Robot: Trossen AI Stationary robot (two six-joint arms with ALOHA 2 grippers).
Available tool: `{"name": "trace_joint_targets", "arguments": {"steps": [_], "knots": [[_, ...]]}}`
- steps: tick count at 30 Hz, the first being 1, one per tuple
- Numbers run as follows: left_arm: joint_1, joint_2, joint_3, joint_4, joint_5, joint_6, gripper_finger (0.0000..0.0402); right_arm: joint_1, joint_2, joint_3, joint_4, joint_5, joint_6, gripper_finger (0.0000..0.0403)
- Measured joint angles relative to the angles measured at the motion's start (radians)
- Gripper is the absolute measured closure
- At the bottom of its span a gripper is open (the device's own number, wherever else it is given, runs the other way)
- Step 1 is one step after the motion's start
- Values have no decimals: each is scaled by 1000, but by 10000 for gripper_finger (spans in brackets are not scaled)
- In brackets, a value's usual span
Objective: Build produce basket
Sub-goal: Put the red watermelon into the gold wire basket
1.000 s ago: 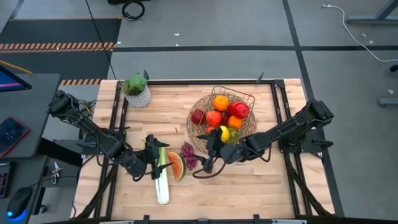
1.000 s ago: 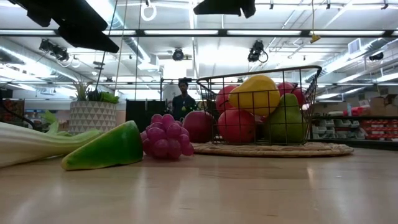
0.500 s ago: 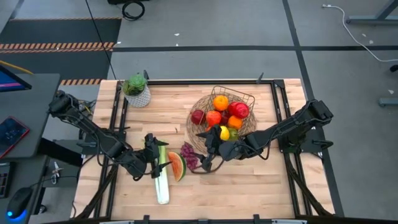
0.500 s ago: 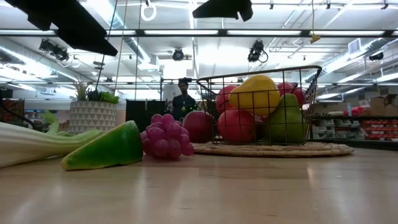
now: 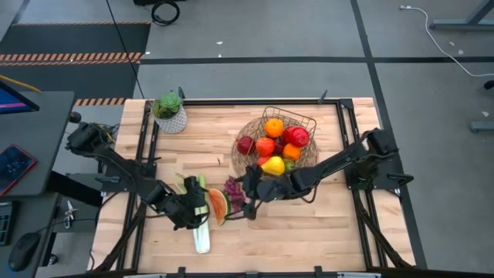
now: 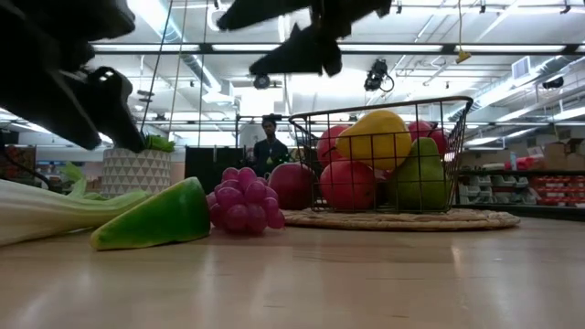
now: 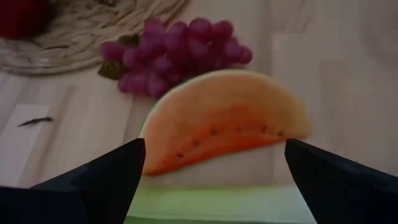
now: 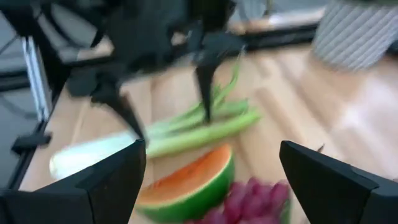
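Note:
The wire basket [image 5: 302,120] on its round woven rim [image 5: 241,164] holds apples, oranges, a lemon and a pear. The purple grapes [image 5: 232,190], the watermelon slice [image 5: 218,206] and the leek [image 5: 201,230] lie on the table to the left of and nearer than the basket. My left gripper [image 5: 199,207] is open and hovers over the leek and watermelon [image 7: 224,124], its fingers on either side of them without touching. My right gripper [image 5: 245,193] is open and empty, hovering just right of the grapes [image 8: 249,199]. In the low view both grippers, left [image 6: 101,100] and right [image 6: 302,41], hang above the produce.
A small white pot with a green plant [image 5: 170,112] stands at the far left corner. Black frame rails [image 5: 147,147] run along the table's left and right sides. Bare wood shows along the near edge [image 5: 309,239]. A person [image 6: 269,146] stands far behind the table.
My left gripper has come down and moved slightly toward the near edge, over the leek and watermelon. My right gripper has come down and moved toward the table's left, up to the grapes. The produce has stayed in place.

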Motion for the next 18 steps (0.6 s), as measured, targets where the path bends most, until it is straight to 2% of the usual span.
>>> {"name": "trace_joint_targets", "arguments": {"steps": [3,7,13,16,18], "knots": [[29,7,1,-34,-9,16,10,25,45,14,-6,-28,23,30],[88,7,0,-102,-19,43,10,81,119,52,4,-15,30,30],[206,14,0,-112,-16,176,10,147,252,192,-40,31,-17,30],[263,14,0,-113,27,226,10,165,313,269,-138,31,6,30],[305,18,0,-109,102,258,10,173,347,319,-218,31,18,30]]}}
